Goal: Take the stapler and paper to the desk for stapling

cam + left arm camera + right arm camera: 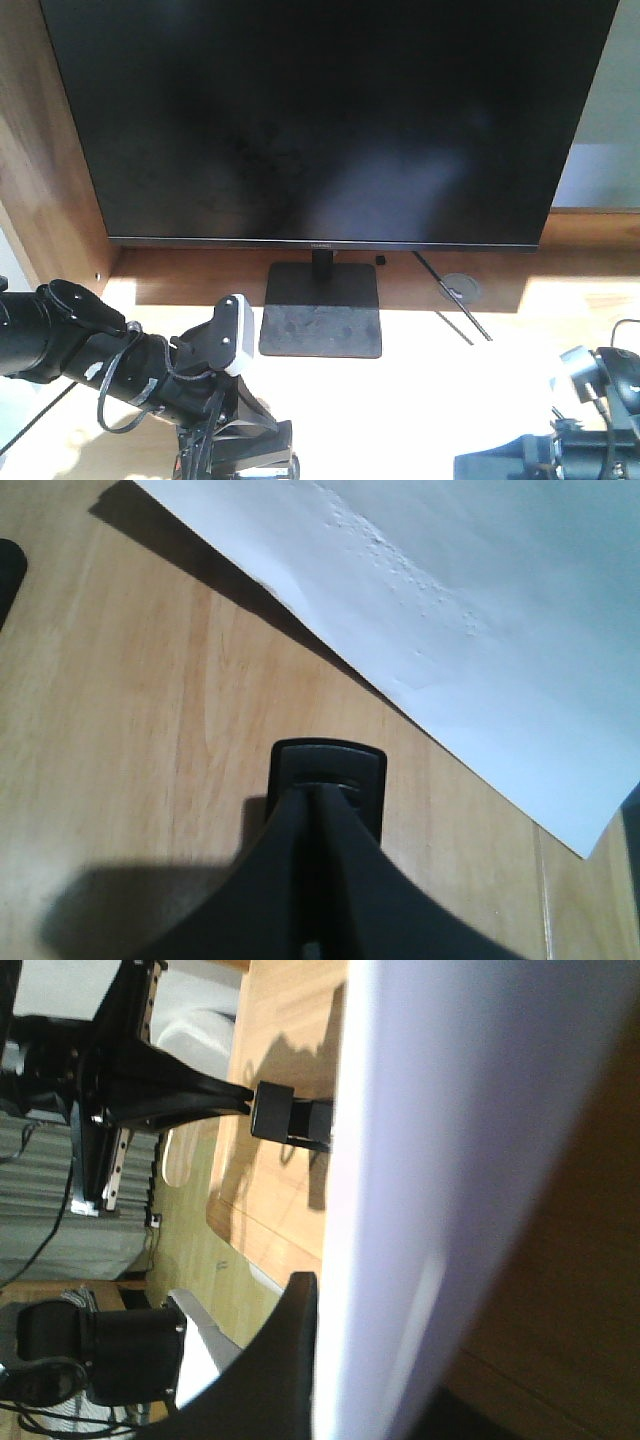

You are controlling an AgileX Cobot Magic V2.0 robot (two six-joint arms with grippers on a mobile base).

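In the left wrist view my left gripper (322,790) is shut on the black stapler (328,765), whose blunt end sticks out past the fingertips just above the wooden desk (120,730). The white paper (480,630), slightly creased, fills the upper right of that view, its edge lifted and casting a shadow. In the right wrist view my right gripper (325,1295) is shut on the paper (440,1160). One black finger (290,1360) presses the sheet's left face and the other is hidden behind it. The left gripper (245,1100) with the stapler (285,1115) shows beyond the paper.
A large black monitor (320,120) stands on a square stand (322,315) at the back of the desk. A raised wooden side panel (40,180) closes the left. A cable grommet (461,289) and a cable lie right of the stand. A dark object (8,570) touches the left edge.
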